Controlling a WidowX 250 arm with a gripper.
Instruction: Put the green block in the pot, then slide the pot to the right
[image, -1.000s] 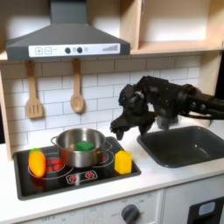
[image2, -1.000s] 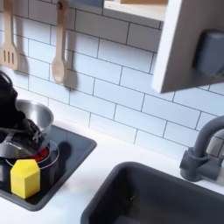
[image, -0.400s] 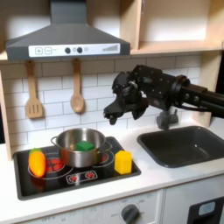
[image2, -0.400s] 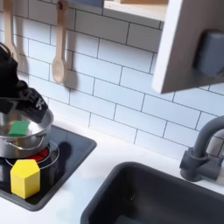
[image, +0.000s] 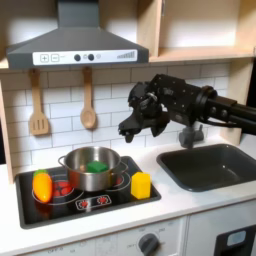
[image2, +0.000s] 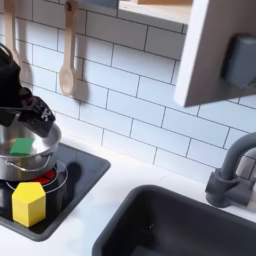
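Up in the air, the black gripper (image: 130, 127) hangs above the pot (image: 92, 168) and to the first exterior view's right of it, touching nothing, and its fingers are open. The green block (image: 95, 166) sits inside the shiny silver pot, which stands on the black stove (image: 60, 208) on the worktop (image: 185, 202). A yellow block (image: 141, 185) stands just beside the pot, and a wooden spatula and a wooden spoon hang on the wall.
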